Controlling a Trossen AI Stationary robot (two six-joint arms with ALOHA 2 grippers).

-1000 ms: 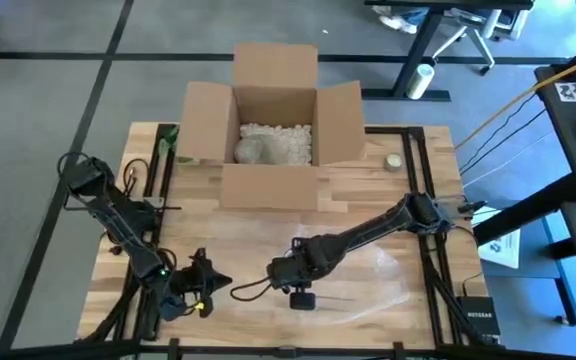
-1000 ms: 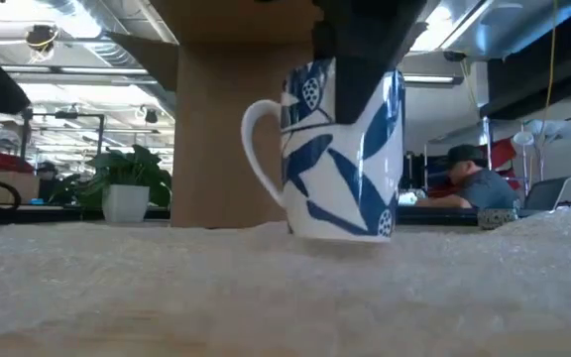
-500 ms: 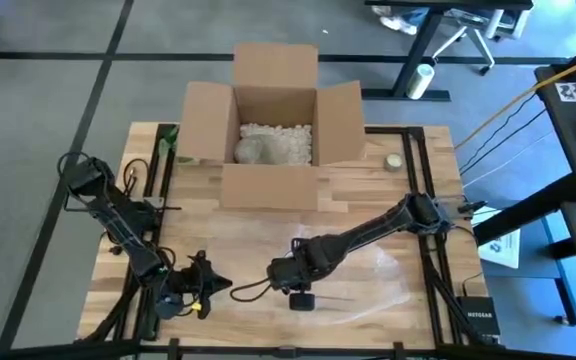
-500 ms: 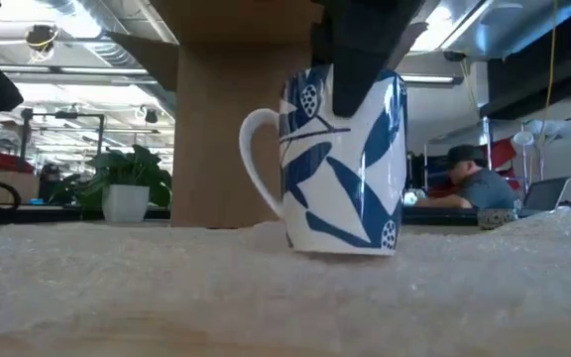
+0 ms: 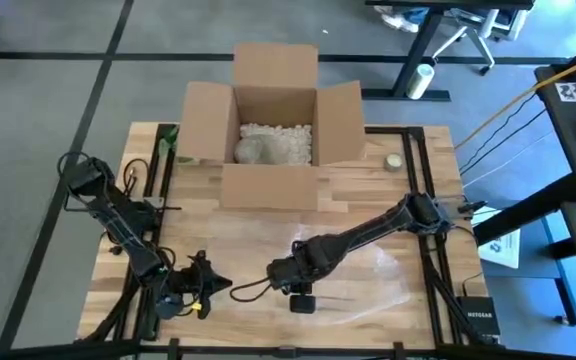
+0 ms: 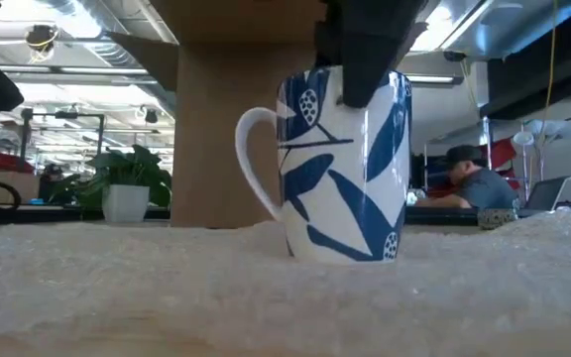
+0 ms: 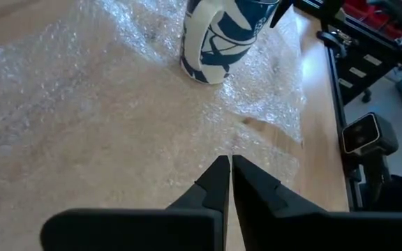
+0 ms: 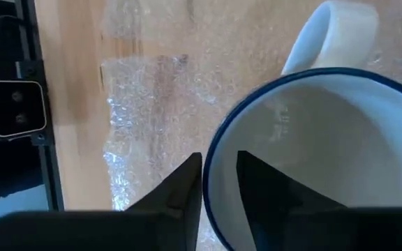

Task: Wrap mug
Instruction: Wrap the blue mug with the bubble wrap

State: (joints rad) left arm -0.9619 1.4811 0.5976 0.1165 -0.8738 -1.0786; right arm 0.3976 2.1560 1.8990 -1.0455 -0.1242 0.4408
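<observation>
Mug (image 6: pixel 340 164), white ceramic with blue leaves, stands upright on the clear bubble-wrap sheet (image 7: pixel 82 90), directly under the right gripper (image 8: pixel 218 192), open astride its rim, while the left gripper (image 7: pixel 225 183), pinched together, waits near.

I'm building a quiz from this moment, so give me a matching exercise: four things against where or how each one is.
1 mug
2 right gripper
3 left gripper
4 cardboard box

a shut, empty, at the table's front left
b open astride the rim
c open at the table's back, packing peanuts inside
d upright on bubble wrap

Pairs: 1-d, 2-b, 3-a, 4-c
</observation>
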